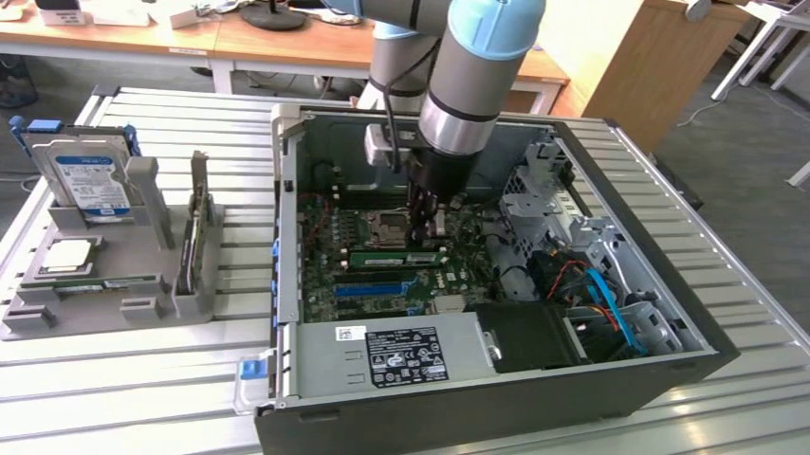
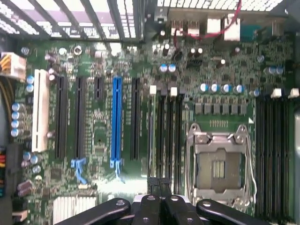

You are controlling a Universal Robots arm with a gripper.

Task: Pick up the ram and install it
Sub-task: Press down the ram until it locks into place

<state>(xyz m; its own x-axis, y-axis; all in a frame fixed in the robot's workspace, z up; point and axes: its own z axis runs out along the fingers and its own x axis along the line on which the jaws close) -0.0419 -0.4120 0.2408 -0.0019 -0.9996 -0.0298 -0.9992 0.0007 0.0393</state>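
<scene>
The gripper (image 1: 428,226) is lowered inside the open computer case (image 1: 658,374), over the motherboard (image 2: 93,122) beside the processor socket (image 2: 219,168), with its fingers (image 2: 159,202) pressed together and nothing visibly held. The ram (image 1: 397,257) sits edge-up in a slot just beside the socket. Judged from this, insertion is largely complete; whether the latches are locked cannot be told.

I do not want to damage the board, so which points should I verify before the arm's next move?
1. Gripper is inside the open computer case: ok.
2. Gripper is over the black memory slots: ok.
3. Jaws closed together: ok.
4. Green ram lies along the slots under the gripper: ok.
5. Ram fully seated: cannot tell.
6. Slot latches closed: cannot tell.
</scene>
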